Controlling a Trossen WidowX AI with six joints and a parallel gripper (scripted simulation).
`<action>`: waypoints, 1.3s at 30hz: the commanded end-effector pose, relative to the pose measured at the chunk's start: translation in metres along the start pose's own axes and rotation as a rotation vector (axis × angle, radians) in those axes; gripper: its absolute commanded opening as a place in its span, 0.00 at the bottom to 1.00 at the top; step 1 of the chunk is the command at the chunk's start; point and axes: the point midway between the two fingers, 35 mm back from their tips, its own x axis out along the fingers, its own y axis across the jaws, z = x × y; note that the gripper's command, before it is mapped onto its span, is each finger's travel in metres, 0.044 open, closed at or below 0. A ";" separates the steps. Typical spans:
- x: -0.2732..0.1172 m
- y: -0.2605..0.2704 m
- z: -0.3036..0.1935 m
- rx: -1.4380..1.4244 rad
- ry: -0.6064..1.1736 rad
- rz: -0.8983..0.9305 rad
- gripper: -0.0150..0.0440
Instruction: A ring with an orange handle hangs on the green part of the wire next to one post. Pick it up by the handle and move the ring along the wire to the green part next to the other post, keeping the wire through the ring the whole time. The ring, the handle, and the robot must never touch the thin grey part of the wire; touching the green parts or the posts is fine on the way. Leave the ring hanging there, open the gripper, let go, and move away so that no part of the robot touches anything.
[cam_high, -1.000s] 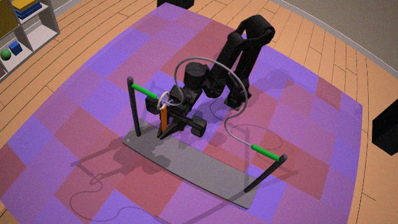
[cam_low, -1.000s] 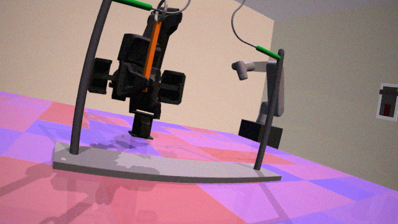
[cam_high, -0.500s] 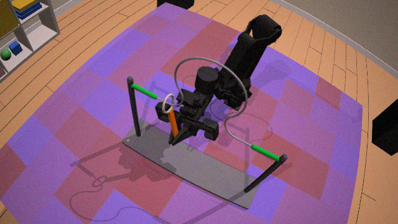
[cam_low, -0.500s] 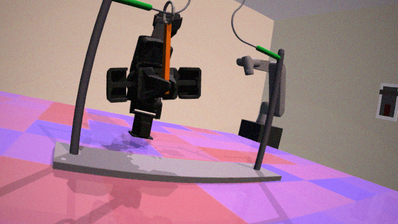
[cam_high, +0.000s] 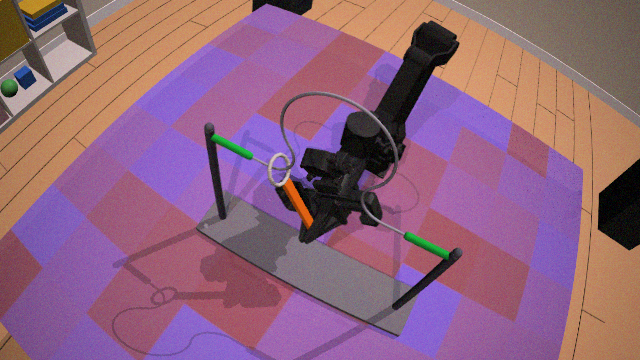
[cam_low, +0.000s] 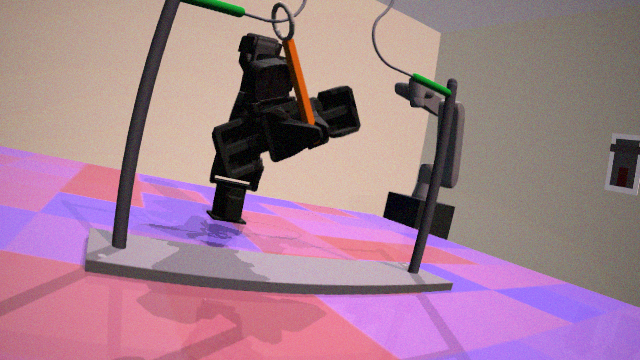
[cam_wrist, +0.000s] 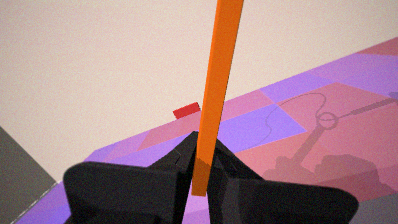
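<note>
The pale ring (cam_high: 269, 171) (cam_low: 274, 24) is around the thin grey wire (cam_high: 320, 93) (cam_low: 374, 37), just past the inner end of the left green part (cam_high: 232, 146) (cam_low: 215, 6), where the wire bends upward. Whether it touches the wire is too small to tell. Its orange handle (cam_high: 298, 204) (cam_low: 299, 80) (cam_wrist: 220, 65) slants down from the ring. My gripper (cam_high: 307, 233) (cam_low: 317, 136) (cam_wrist: 201, 137) is shut on the handle's lower end, below the wire. The right green part (cam_high: 427, 245) (cam_low: 431, 85) is bare, beside the other post.
The left post (cam_high: 215, 172) (cam_low: 145, 115) and right post (cam_high: 425, 282) (cam_low: 434, 175) stand on a grey base (cam_high: 350, 280) (cam_low: 325, 277). The wire rises in a large loop between the green parts. In the top view my arm (cam_high: 400, 100) shows behind and through this loop.
</note>
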 end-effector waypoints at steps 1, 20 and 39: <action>0.000 0.013 0.002 0.076 -0.002 0.001 0.00; -0.030 0.061 0.021 0.380 0.250 0.054 0.00; -0.064 0.112 0.072 0.830 0.495 0.209 0.00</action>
